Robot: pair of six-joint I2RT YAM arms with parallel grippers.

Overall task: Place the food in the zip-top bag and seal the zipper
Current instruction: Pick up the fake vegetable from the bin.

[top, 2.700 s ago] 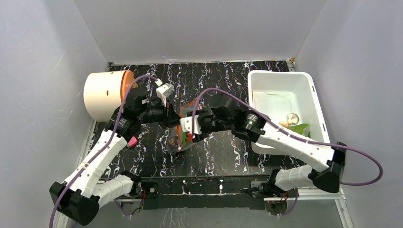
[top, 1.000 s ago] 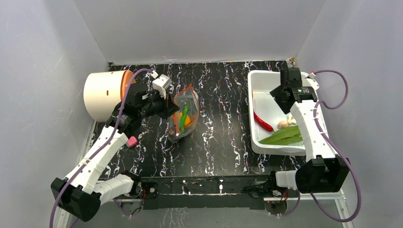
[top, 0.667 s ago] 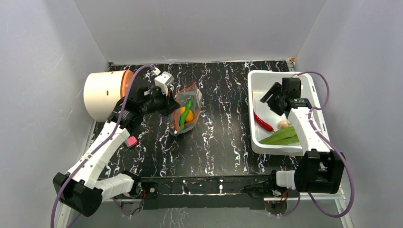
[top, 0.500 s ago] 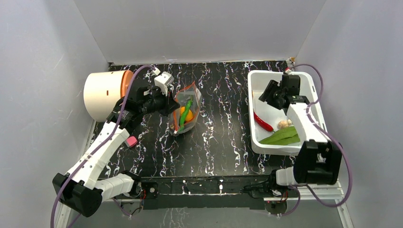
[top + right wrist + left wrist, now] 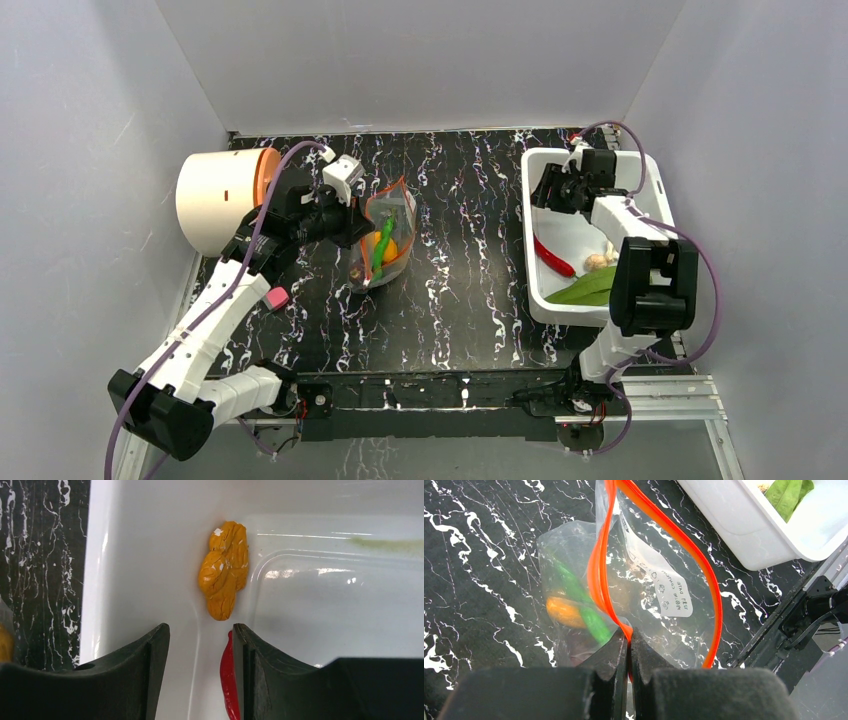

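The clear zip-top bag (image 5: 385,240) hangs from my left gripper (image 5: 352,218), which is shut on its orange-red zipper strip (image 5: 600,575). The mouth gapes open. In the left wrist view the bag holds the orange fruit (image 5: 563,611) and the green pepper (image 5: 585,611), and its white label (image 5: 671,592) shows. My right gripper (image 5: 200,635) is open and empty, low inside the white bin (image 5: 640,180). The red chilli (image 5: 229,680) lies along its right finger. A wrinkled orange-yellow piece (image 5: 225,570) lies just ahead. The garlic-like piece (image 5: 600,260) is in the bin too.
A cream cylinder with an orange rim (image 5: 215,200) lies at the far left. A green leafy piece (image 5: 592,288) lies at the near end of the bin. The black marbled table (image 5: 470,270) stretches between bag and bin.
My right arm has left the bag, swung over to the white bin and moved to its far left corner. My left gripper still holds the bag's strip, barely moved.
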